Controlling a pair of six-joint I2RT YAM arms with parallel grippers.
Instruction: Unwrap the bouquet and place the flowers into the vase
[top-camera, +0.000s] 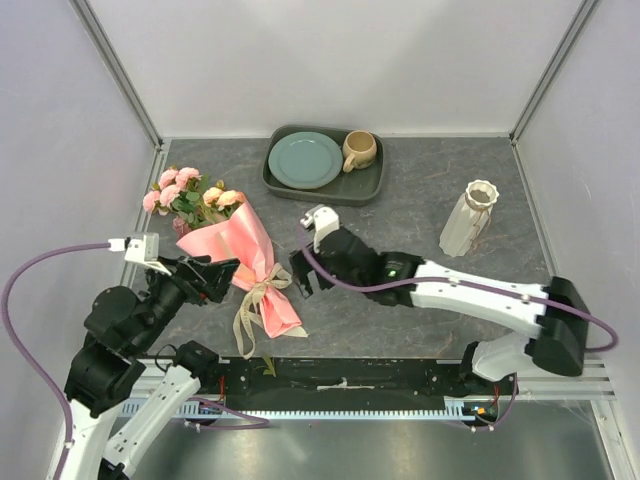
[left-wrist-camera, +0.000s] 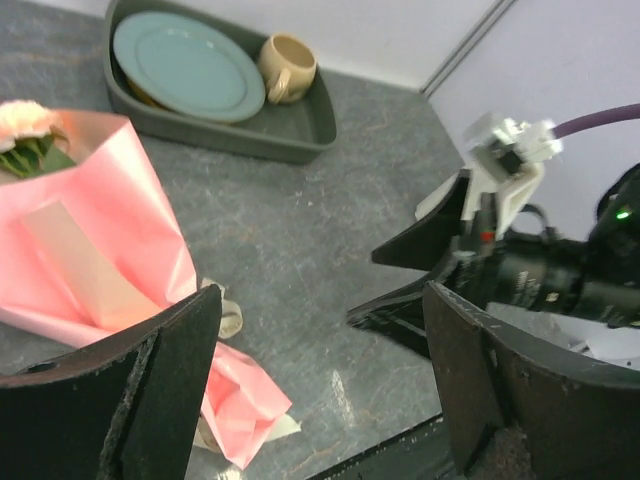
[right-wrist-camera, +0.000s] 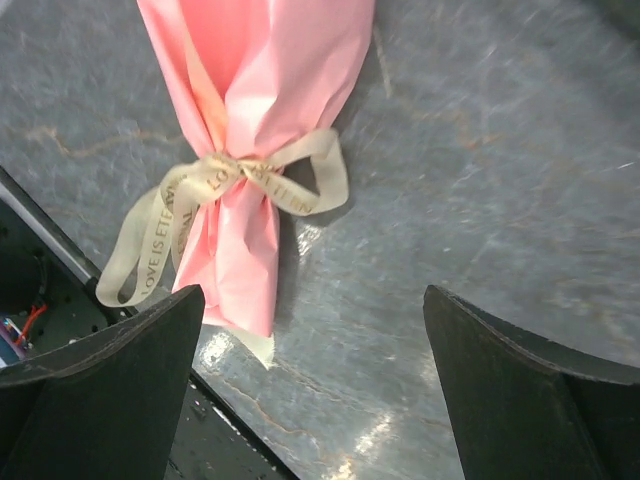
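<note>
Right gripper (right-wrist-camera: 315, 385) jaws stand apart, ribbon (right-wrist-camera: 235, 172) just ahead of them, likely staged for untying; left gripper (left-wrist-camera: 320, 395) jaws stand apart beside the bouquet (top-camera: 240, 255), likely for bracing.

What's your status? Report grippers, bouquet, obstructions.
Left gripper and right gripper open, flanking the bouquet. Bouquet lying wrapped, ribbon tied. Vase upright, no flowers in. Tray behind, not blocking.
</note>
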